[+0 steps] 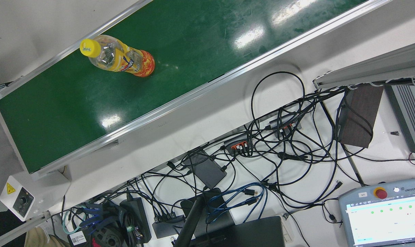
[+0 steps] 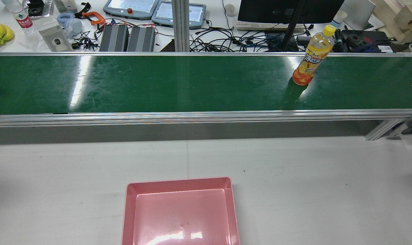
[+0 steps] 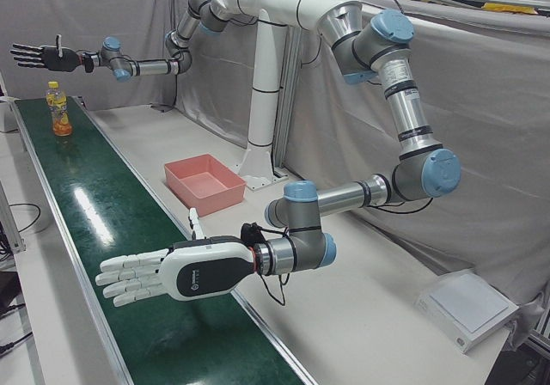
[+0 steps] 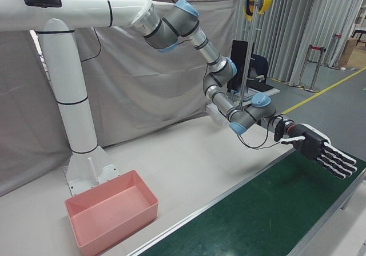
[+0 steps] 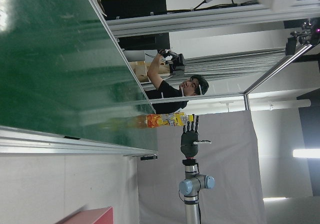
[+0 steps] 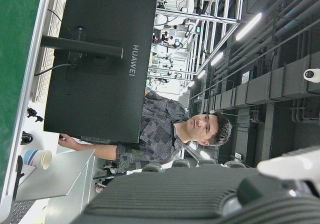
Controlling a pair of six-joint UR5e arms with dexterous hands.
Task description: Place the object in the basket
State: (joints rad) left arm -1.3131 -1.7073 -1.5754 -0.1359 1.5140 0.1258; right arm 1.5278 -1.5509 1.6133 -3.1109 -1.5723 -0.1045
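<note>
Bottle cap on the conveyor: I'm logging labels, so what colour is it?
Yellow. The plastic drink bottle's cap shows best in the front view.

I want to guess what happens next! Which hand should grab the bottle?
Right. The right hand hovers open near the bottle, while the left hand is open far down the conveyor belt.

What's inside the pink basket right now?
Nothing. The pink basket is empty in the rear view; you can see its shiny bare floor. The bottle stands on the green belt. Only the basket's nearest edge is cut off.
</note>
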